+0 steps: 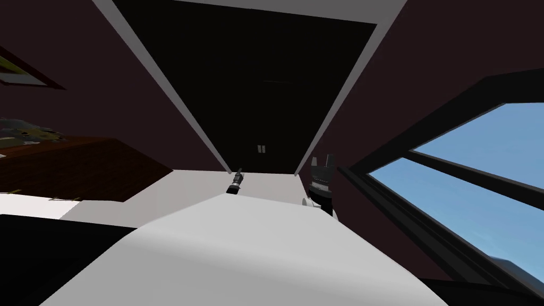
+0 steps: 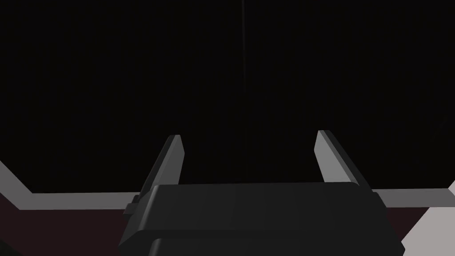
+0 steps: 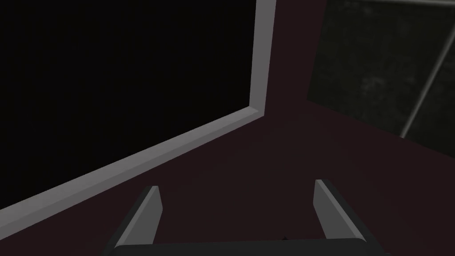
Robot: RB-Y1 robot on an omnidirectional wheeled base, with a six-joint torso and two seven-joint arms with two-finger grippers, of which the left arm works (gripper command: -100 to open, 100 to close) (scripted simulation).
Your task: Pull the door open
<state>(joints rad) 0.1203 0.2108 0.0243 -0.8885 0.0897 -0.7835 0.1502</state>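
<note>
Facing a very dark door [image 1: 255, 79], set straight ahead inside a light grey frame [image 1: 340, 101] between dark maroon walls [image 1: 425, 48]. Making out two small pale marks [image 1: 260, 149] low on the door in the head view, too small for telling what they are. Holding the left tool [image 1: 238, 171] low before the foot of the door, over the pale floor [image 1: 175, 191] and near the frame's left post. Spreading its two fingers [image 2: 174, 155] apart in the left wrist view, gripping nothing, and pointing at the door's flat dark face [image 2: 222, 80], with a strip of frame [image 2: 80, 198] crossing behind the tool's dark body. Not being able to tell whether this tool is touching the door. Holding the right tool [image 1: 322, 158] beside the frame's right post, in front of the maroon wall and close to a window [image 1: 478, 175] showing blue sky. Spreading those fingers [image 3: 151, 209] apart too, clamping nothing, and aiming at the wall just past a corner of the frame [image 3: 262, 58]. Standing with a brown wooden counter [image 1: 79, 164] off to the left, under a picture frame [image 1: 26, 74].
</note>
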